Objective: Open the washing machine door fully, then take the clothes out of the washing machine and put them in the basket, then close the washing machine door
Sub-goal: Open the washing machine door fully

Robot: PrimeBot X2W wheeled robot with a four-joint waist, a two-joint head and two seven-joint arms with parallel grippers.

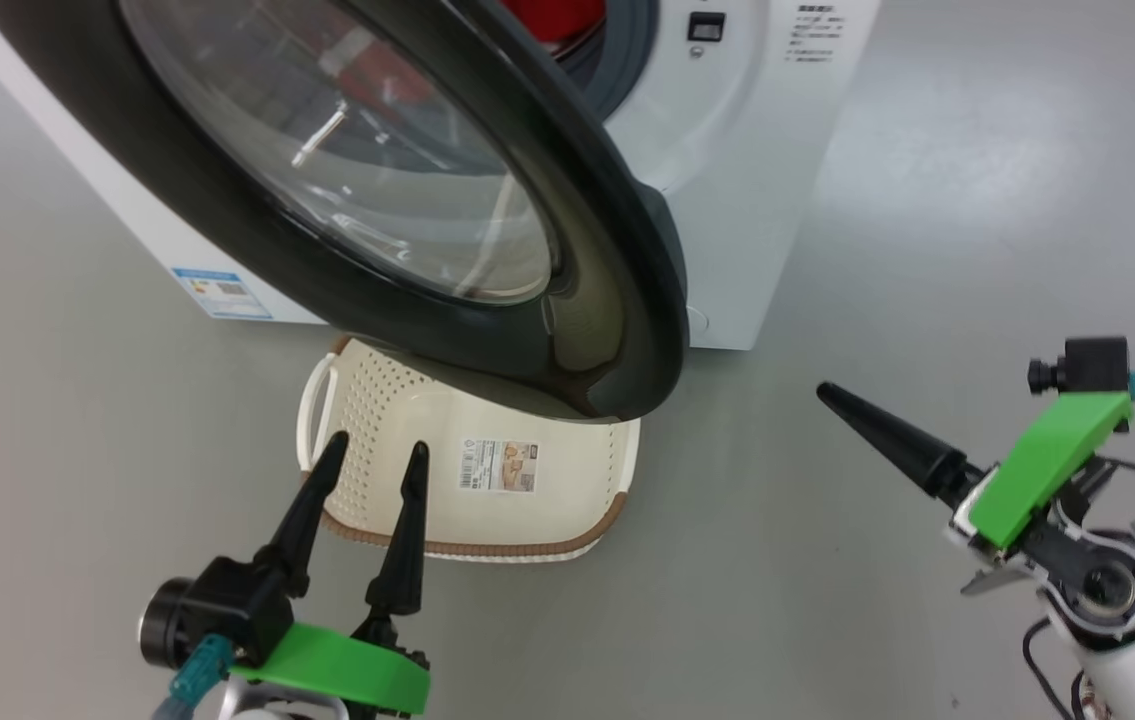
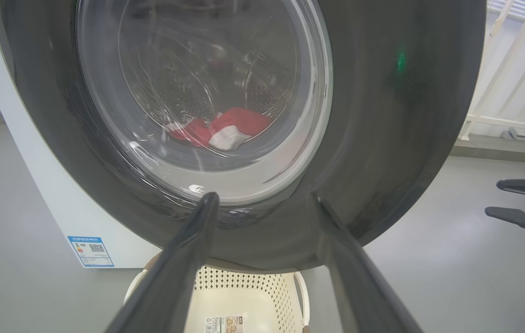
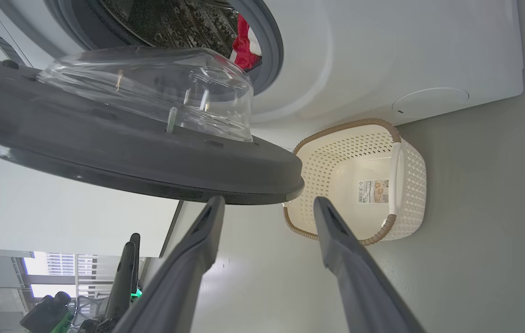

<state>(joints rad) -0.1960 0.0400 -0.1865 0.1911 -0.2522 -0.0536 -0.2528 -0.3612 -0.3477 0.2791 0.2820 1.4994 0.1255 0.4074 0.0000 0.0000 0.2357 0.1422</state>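
The washing machine (image 1: 757, 200) is white, and its black-rimmed door (image 1: 617, 250) stands partly open, swung out over the cream basket (image 1: 527, 553) on the floor. Red clothes (image 1: 552, 15) lie in the drum; the left wrist view shows the clothes (image 2: 239, 122) through the door (image 2: 405, 115) glass. My left gripper (image 1: 377, 447) is open and empty, just in front of the basket, below the door. My right gripper (image 1: 827, 393) hovers to the door's right. In the right wrist view the right gripper (image 3: 268, 203) is open and empty just below the door (image 3: 105, 152) edge, with the basket (image 3: 410, 175) and the clothes (image 3: 242, 46) beyond.
Grey floor surrounds the machine, with free room to its right. A blue label (image 1: 222, 292) marks the machine's lower corner. A white railing (image 2: 512, 69) stands behind on the right. My left gripper (image 3: 128, 263) appears low in the right wrist view, my right gripper (image 2: 521, 201) at the left wrist view's edge.
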